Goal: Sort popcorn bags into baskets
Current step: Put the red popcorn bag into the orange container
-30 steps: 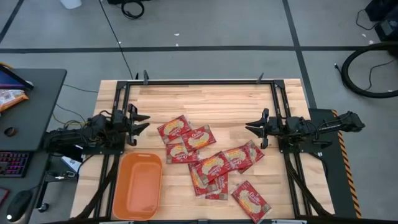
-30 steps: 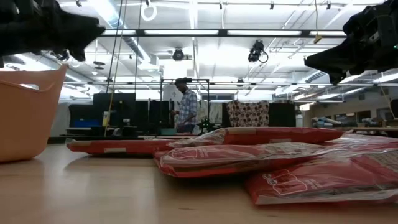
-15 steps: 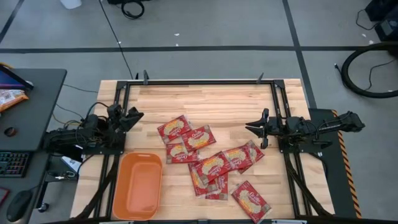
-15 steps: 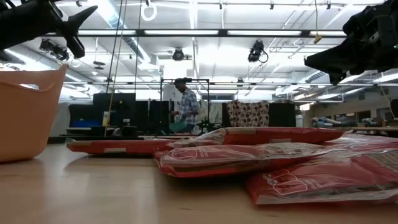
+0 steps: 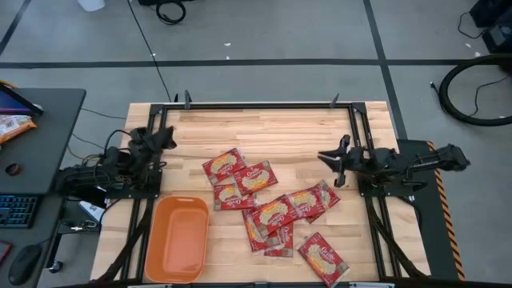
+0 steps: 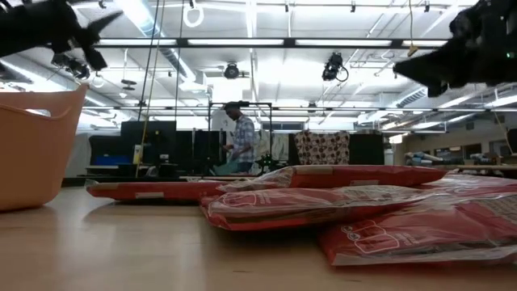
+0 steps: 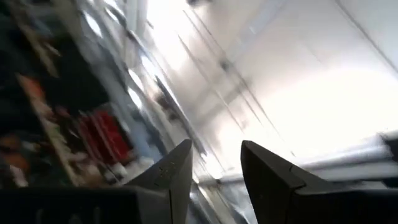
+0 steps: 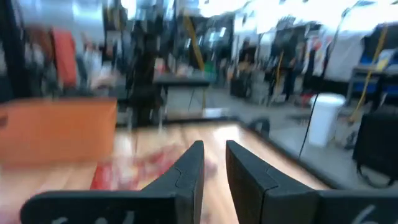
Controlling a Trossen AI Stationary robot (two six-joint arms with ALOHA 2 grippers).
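Observation:
Several red popcorn bags (image 5: 268, 212) lie flat in a loose, partly overlapping cluster on the middle and right of the wooden table; they also show in the low view (image 6: 323, 202). An empty orange basket (image 5: 178, 240) stands near the front left. My left gripper (image 5: 166, 136) hovers open at the table's left side, tipped upward, with nothing between its fingers (image 7: 216, 144). My right gripper (image 5: 324, 158) hovers open at the right side, roughly level and pointing toward the bags and basket (image 8: 59, 130), and holds nothing (image 8: 214, 144).
Black frame rails (image 5: 264, 105) run along the table's far, left and right sides. A dark desk with an orange-and-white packet (image 5: 12, 126) stands left of the table. A person (image 6: 240, 137) stands far off in the room behind.
My left gripper has drawn back toward the table's far left, risen, tipped its fingers upward and rolled about its own axis. My right gripper has tipped up slightly. The bags and basket have stayed put.

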